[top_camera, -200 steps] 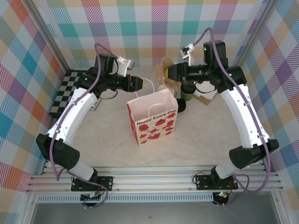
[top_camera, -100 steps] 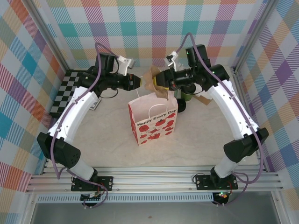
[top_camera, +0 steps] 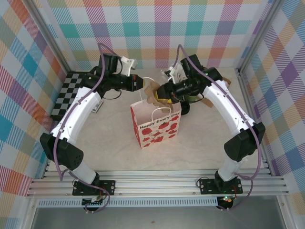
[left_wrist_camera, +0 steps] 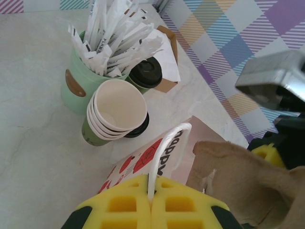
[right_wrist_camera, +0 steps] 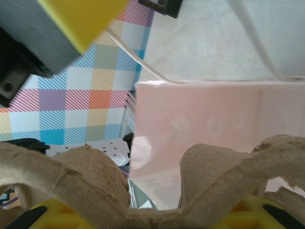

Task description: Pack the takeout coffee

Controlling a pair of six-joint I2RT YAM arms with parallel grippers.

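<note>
The takeout coffee (left_wrist_camera: pixel 145 73) is a small green paper cup under a round black lid with a raised rim. It stands on the table beyond the far right corner of the red-and-white paper bag (top_camera: pixel 156 125). It sits just behind a stack of cream paper cups (left_wrist_camera: pixel 116 109) and beside a green cup of wrapped white cutlery (left_wrist_camera: pixel 78 82).

The left gripper (top_camera: pixel 139 83) hangs over the bag's far left corner. Its yellow jaws are pressed together on the bag's white handle (left_wrist_camera: pixel 162 150). The right gripper (top_camera: pixel 163 94) hovers above the bag's far rim and pinches a brown cardboard cup carrier (top_camera: pixel 153 93), whose edge lies over the bag's open mouth.

A second ago the left jaws stood partly apart beside the handle; now they have closed on it. The right arm was further back and to the right of the bag, with the carrier held high near the back wall. It has since swung left and down to bring the carrier to the bag's opening. The coffee and the bag have not moved.
</note>
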